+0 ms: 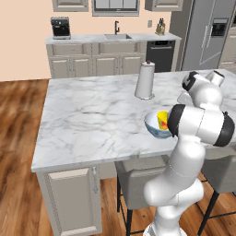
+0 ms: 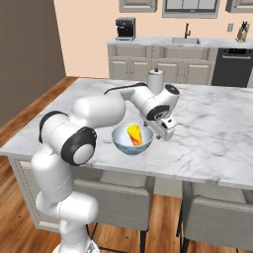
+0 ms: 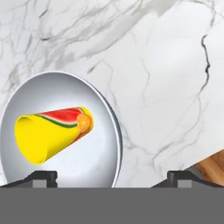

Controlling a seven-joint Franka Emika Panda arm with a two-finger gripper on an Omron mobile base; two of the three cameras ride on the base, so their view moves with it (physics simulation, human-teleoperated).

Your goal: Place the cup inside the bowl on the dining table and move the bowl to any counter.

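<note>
One cup [image 3: 50,136], one bowl [image 3: 94,164]. The cup lies on its side inside the bowl, mouth toward the left of the hand view, red-orange mark up. The bowl sits on the bench [image 1: 92,120], near its front edge.

Hand view: my gripper [image 3: 112,177] stands wide, holding nothing; one fingertip [image 3: 41,177] over the bowl's rim, the other over bare marble. A sliver of wood floor [image 3: 212,168] shows past the bench edge.

Right base view: gripper [image 2: 164,129] hangs just beside the bowl [image 2: 129,146], on its right; cup [image 2: 135,135] plain inside.

Left base view: my arm covers part of the bowl [image 1: 154,126]; cup [image 1: 162,120] peeks out. One paper-towel roll [image 1: 145,80] stands upright behind, well apart. Two stools [image 1: 138,182] tucked under the bench.
</note>
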